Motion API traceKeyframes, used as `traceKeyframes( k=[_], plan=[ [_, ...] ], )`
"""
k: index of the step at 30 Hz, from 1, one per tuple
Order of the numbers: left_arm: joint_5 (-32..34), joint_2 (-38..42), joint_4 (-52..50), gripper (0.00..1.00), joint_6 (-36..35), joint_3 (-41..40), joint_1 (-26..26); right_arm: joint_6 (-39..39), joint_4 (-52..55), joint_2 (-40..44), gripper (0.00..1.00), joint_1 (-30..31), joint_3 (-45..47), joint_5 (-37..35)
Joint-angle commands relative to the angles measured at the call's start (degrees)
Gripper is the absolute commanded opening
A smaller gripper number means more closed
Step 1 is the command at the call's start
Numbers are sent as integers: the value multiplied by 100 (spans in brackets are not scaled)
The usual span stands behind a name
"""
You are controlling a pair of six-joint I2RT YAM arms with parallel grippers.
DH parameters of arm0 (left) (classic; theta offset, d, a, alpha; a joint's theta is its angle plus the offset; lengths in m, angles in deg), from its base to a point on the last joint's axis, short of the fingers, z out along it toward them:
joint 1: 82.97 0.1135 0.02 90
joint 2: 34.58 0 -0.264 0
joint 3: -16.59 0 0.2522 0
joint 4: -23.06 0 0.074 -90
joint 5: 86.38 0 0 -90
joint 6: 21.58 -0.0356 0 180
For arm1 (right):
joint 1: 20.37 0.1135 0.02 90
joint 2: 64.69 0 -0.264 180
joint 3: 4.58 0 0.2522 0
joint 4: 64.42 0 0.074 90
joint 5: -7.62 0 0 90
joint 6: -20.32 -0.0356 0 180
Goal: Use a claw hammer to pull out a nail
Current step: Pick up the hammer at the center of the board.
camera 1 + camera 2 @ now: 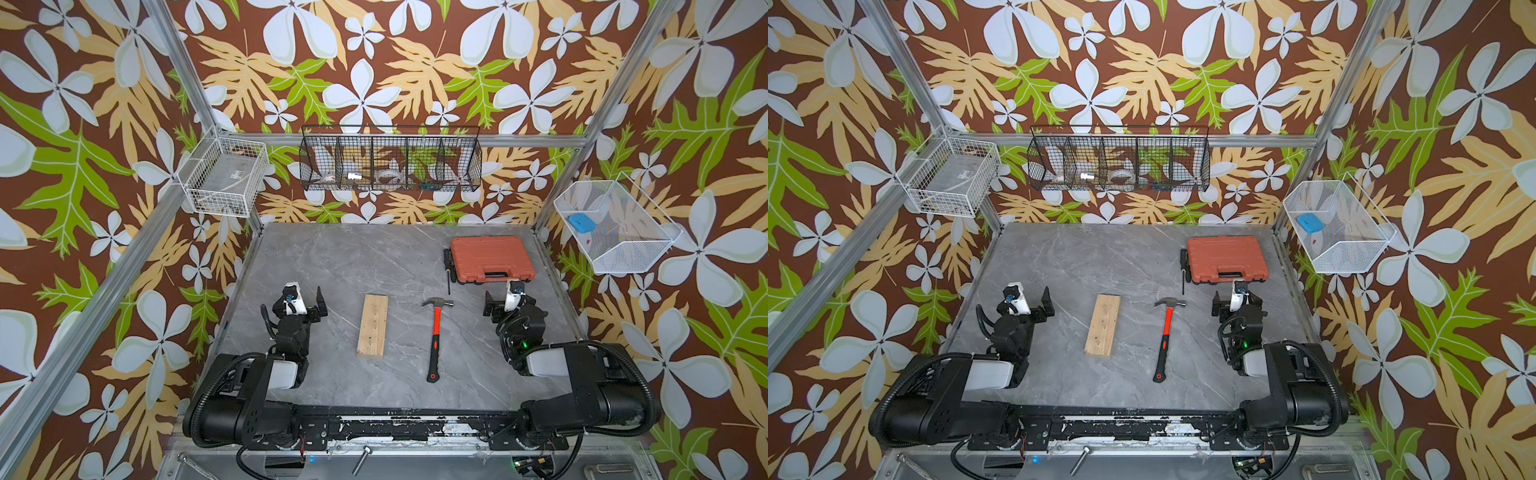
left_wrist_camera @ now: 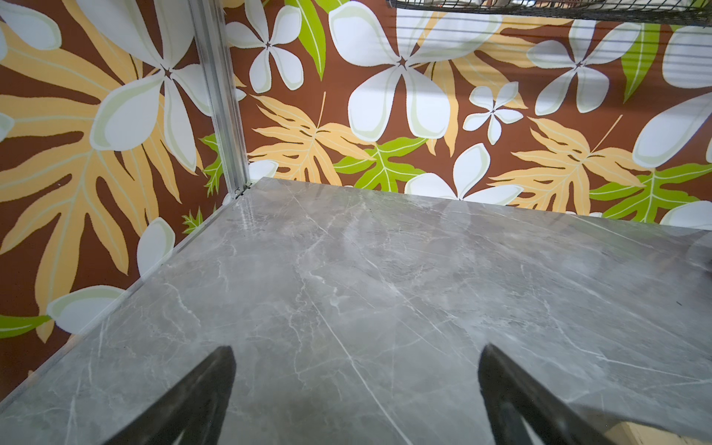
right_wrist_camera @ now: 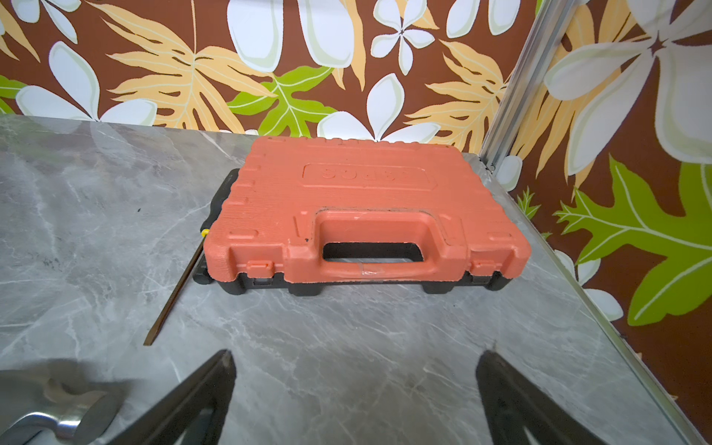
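The claw hammer (image 1: 435, 332) lies flat on the grey surface (image 1: 332, 257) between the wooden block (image 1: 372, 326) and the right end effector (image 1: 508, 305). Its long axis runs from the steel head at the far end back toward the robot's base, roughly parallel to the block. Both end effectors stand wide and empty; the right one is nearer, with the head just to its left, while the left end effector (image 1: 297, 306) sits beyond the block.
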Motion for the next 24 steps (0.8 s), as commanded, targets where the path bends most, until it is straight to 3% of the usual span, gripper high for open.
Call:
traceKeyframes(
  k=[1, 3, 7, 9, 12, 16, 19, 22, 24],
  plan=[
    [-17, 6, 96, 100, -19, 30, 13, -71, -131, -21, 99, -6, -39, 52],
    [-10, 6, 95, 100, -19, 32, 13, -73, -150, -6, 100, 4, -14, -12],
    [41, 25, 124, 100, 2, 5, 13, -443, 153, 571, 100, 38, 46, -1085],
    [283, 39, 434, 99, 69, -142, 13, -630, 1170, 1057, 100, 44, -303, -1437],
    [765, 470, 418, 99, 125, -324, -93, -884, 3612, 1623, 100, 23, -1382, -1591],
    [1463, 1664, -982, 97, -46, -6, -519, -1477, 5255, 2021, 96, 38, -2193, -1016],
    [1250, 2909, -2675, 96, 812, 350, -555, -2245, 6297, 2229, 87, 189, -2567, -528],
    [114, 3899, -4644, 90, 1280, 964, -577, -2712, 6997, 2379, 80, 1049, -2700, -634],
    [233, 4305, -5703, 87, 2011, 1266, -621, -3115, 7272, 2448, 80, 1884, -2647, -989]
  ],
)
